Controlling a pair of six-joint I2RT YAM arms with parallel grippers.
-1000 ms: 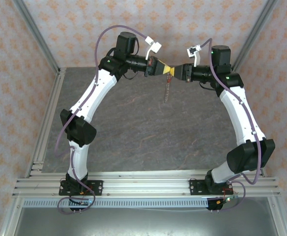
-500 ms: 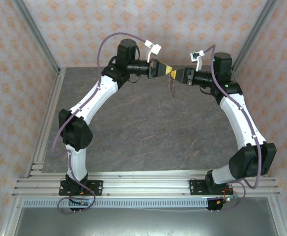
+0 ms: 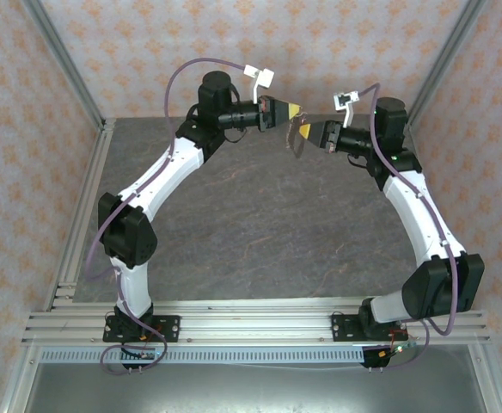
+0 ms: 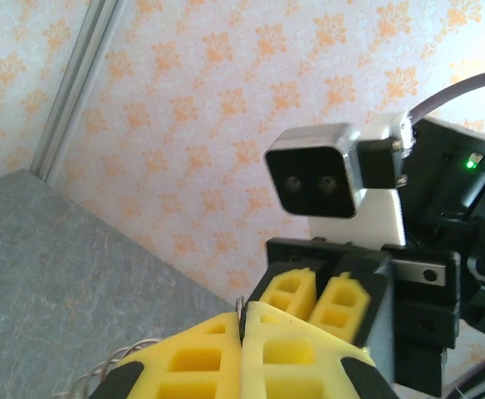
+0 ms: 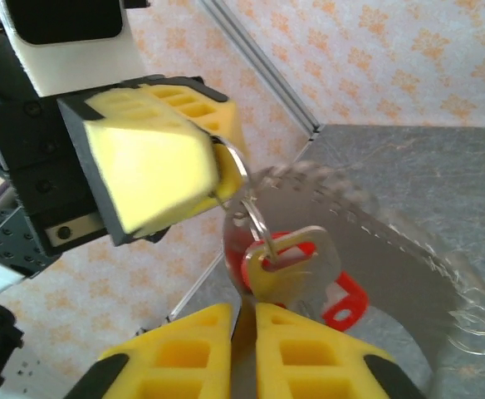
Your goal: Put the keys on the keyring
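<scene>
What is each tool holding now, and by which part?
The left tool pinches the thin wire of the keyring between its fingertips. The right tool is shut on the lower edge of the keys, just under the red piece.

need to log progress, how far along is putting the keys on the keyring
Seemingly done: the keys hang on the wire loop of the keyring. In hand: the left end effector pinches that loop, and the right end effector is shut on the keys. Left: let go and check it holds.
</scene>
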